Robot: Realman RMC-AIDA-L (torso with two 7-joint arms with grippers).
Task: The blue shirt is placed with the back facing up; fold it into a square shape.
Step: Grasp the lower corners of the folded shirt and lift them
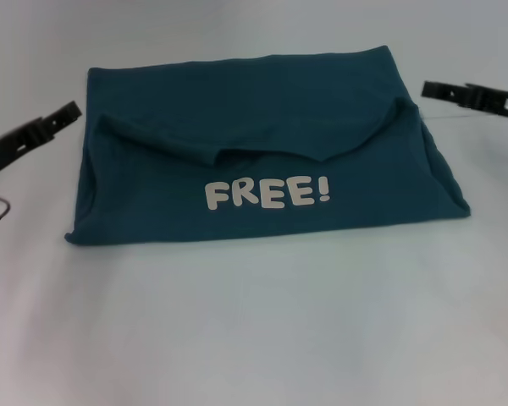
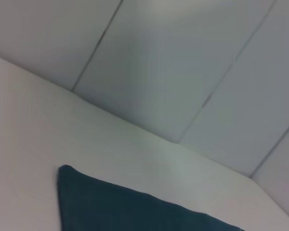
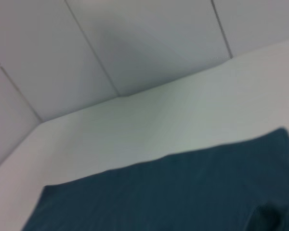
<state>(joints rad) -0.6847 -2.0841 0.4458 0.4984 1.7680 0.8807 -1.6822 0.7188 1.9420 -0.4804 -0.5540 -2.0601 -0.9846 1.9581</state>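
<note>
- Folded before me, the blue shirt (image 1: 262, 152) lies on the table (image 1: 254, 330), white "FREE!" lettering (image 1: 267, 194) up.
- Left gripper (image 1: 63, 114) hangs beside the shirt's left edge, right gripper (image 1: 436, 90) beside its right; both hold nothing, and I cannot tell their opening.

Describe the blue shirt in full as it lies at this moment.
The blue shirt is dark teal, soft-looking knit, folded into a wide rectangle and lying flat on the white table. White "FREE!" lettering faces up near its front edge, below a curved folded-over flap. Neither the left gripper nor the right gripper touches it.
</note>
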